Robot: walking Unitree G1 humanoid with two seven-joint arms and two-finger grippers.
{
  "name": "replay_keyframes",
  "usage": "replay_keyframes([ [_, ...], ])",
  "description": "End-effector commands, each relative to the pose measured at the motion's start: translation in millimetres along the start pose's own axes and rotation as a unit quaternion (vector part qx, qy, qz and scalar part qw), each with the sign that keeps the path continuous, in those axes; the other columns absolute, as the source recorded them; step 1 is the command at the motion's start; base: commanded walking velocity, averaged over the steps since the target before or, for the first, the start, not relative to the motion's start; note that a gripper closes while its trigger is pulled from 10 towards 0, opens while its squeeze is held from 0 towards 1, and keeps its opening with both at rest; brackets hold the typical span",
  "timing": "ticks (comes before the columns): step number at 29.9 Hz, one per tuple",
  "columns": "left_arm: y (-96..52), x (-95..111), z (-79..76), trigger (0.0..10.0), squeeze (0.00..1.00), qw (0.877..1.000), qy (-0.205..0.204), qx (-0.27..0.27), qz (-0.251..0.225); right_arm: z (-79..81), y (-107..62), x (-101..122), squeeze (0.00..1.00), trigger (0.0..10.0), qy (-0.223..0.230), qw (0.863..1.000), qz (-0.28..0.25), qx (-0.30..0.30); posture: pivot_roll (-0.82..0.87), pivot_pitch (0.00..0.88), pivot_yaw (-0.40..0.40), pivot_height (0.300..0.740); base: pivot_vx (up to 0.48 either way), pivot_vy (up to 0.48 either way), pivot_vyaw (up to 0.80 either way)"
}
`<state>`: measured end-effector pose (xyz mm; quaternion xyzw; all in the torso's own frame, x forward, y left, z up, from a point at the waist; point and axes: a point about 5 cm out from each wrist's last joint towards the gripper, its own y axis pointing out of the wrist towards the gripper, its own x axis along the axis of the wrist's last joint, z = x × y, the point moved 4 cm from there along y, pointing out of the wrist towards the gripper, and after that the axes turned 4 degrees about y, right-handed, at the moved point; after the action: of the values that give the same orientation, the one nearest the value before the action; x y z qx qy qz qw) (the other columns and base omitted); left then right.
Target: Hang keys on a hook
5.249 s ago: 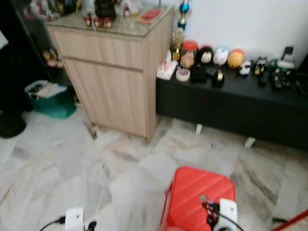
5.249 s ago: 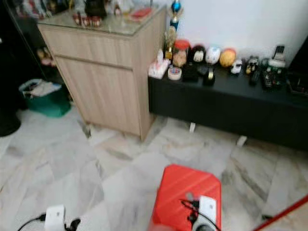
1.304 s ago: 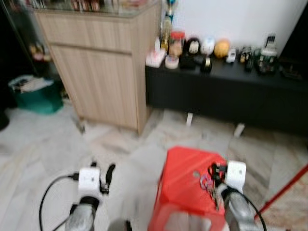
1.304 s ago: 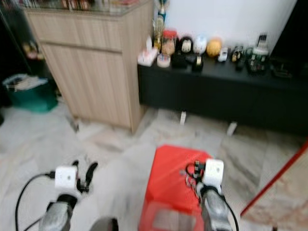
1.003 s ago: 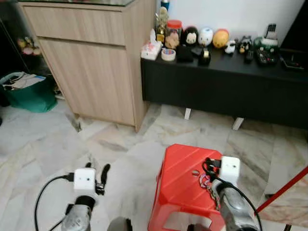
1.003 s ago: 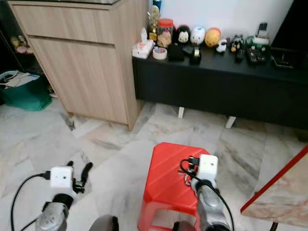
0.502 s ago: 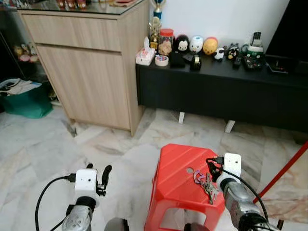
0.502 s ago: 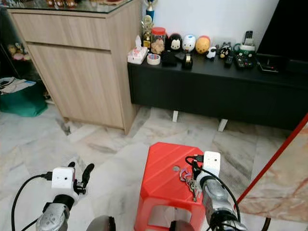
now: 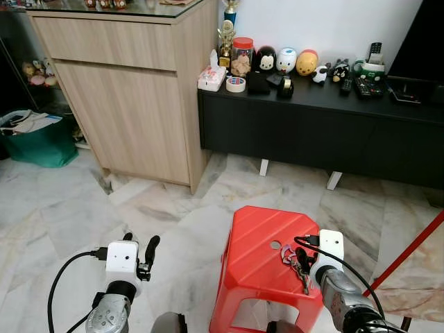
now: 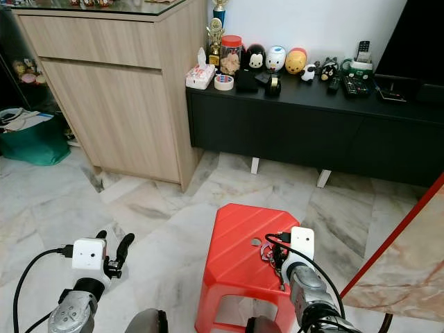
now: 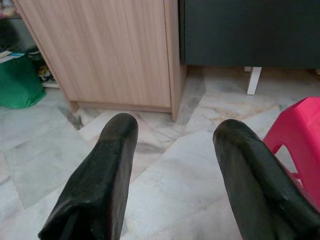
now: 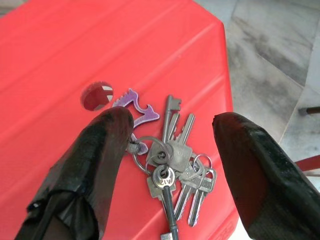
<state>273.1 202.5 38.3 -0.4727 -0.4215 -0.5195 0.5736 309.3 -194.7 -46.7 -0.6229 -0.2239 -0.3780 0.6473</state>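
Note:
A bunch of silver keys (image 12: 176, 172) on a ring with a purple tag lies on top of a red plastic stool (image 9: 260, 239), near its right edge. My right gripper (image 12: 170, 122) hovers just over the bunch. It is open, one finger (image 12: 105, 150) on each side of the keys, and holds nothing. In the left eye view the keys (image 9: 291, 258) lie just left of the right wrist's white camera box (image 9: 330, 245). My left gripper (image 11: 175, 130) is open and empty, well above the marble floor to the left of the stool.
A light wooden cabinet (image 9: 132, 90) stands at the back left. Beside it a low black console (image 9: 319, 132) carries toys and remotes. A green bin (image 9: 35, 142) sits at the far left. A red bar (image 9: 409, 250) slants up at the right.
The camera has come closer to the stool and steadied. Both arms have risen into view, and the right gripper has settled over the keys. Little differs from half a second ago.

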Motion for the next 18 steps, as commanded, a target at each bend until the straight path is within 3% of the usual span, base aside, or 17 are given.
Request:
replay_keyframes([
  [1,3.3,7.9,-0.1,10.0,0.0,1.0,-0.004,-0.002,-0.009,-8.7,-1.4,-7.2,0.0,10.0,0.001,1.0,0.013,-0.015,0.09,0.014,-0.016,0.629,0.0,0.0,0.0],
  [8,-0.9,12.0,-0.5,10.0,0.0,1.0,-0.003,-0.006,-0.012,-9.7,-2.5,-9.8,0.0,10.0,0.02,1.0,0.005,-0.015,0.1,0.049,0.0,0.629,0.0,0.0,0.0],
  [10,-1.9,12.8,-0.5,10.0,0.0,1.0,-0.005,-0.007,-0.013,-1.5,-1.7,-0.9,0.0,10.0,0.037,0.999,-0.023,0.004,0.1,0.064,0.003,0.629,0.0,0.0,0.0],
  [15,-2.7,15.9,-2.9,10.0,0.0,1.0,-0.006,-0.01,-0.018,6.0,-2.6,9.8,0.0,10.0,0.03,0.997,-0.065,0.015,0.1,0.083,0.005,0.629,0.0,0.0,0.0],
  [18,-0.8,21.6,-3.3,10.0,0.0,1.0,-0.009,-0.01,-0.025,15.5,-6.8,25.3,0.0,10.0,0.011,0.991,-0.13,0.035,0.09,0.096,0.005,0.629,0.0,0.0,0.0],
])
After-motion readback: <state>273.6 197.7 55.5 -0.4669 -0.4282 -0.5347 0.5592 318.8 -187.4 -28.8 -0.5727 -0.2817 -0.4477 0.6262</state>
